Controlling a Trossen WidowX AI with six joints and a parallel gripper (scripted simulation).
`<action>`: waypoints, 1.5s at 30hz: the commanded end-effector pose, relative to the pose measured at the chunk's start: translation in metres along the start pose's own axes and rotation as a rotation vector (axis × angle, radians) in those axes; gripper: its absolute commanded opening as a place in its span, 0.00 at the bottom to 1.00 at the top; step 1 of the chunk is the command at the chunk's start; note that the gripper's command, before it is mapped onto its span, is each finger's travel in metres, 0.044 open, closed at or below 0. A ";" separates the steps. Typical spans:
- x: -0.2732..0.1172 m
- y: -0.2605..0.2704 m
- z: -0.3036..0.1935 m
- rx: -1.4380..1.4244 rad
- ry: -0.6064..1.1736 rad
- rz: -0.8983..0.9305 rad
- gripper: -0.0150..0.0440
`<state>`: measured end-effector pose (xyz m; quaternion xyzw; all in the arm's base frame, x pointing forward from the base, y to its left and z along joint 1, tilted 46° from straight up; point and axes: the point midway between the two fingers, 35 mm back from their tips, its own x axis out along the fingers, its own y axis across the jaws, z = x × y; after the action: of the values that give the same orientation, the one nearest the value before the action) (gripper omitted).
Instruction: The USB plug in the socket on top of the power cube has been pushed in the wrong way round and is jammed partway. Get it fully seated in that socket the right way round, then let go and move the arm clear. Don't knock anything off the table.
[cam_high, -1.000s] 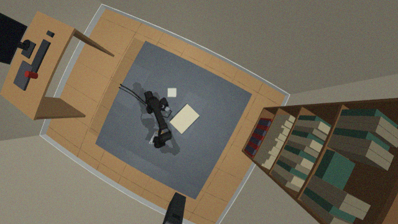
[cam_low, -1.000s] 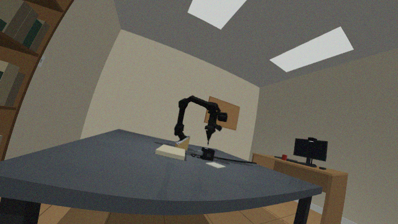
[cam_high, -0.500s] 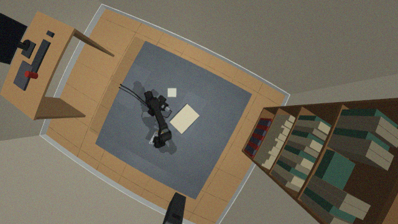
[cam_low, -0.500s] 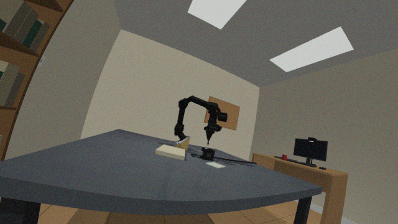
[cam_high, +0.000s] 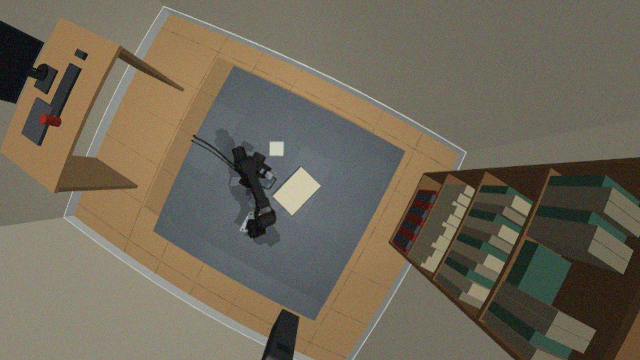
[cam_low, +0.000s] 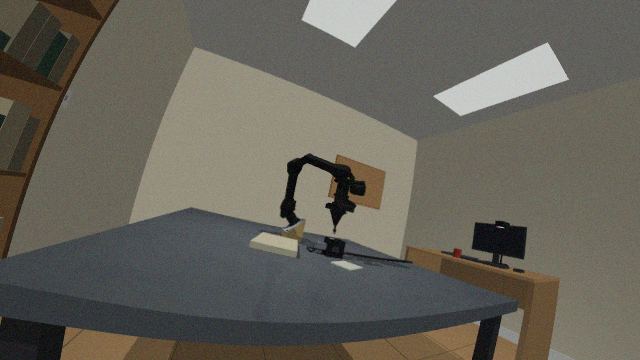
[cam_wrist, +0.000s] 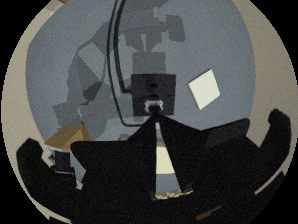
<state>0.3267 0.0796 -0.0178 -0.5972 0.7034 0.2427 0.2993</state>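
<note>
The USB plug (cam_low: 334, 231) (cam_wrist: 154, 105) is held between the narrowed fingertips of the gripper (cam_high: 263, 167) (cam_low: 335, 227) (cam_wrist: 156, 119) — just above the power cube (cam_low: 334, 247) (cam_wrist: 141, 85), which is supported by the table (cam_high: 350, 150) (cam_low: 200, 285) (cam_wrist: 220, 45). Which way round the plug is turned cannot be told.

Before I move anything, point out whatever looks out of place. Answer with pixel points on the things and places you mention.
The plug (cam_low: 334, 231) (cam_wrist: 154, 104) is out of its socket, held in the gripper (cam_low: 334, 229) (cam_wrist: 156, 119) above the cube (cam_low: 334, 248) (cam_wrist: 142, 85); it belongs seated there. Nothing looks spilled.
</note>
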 end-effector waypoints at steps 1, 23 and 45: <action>0.001 0.000 0.000 -0.007 0.000 0.001 0.25; 0.003 0.000 -0.001 0.015 0.004 0.000 0.25; 0.005 -0.001 -0.003 0.032 0.008 0.000 0.25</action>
<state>0.3263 0.0756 -0.0192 -0.5928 0.7078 0.2333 0.3054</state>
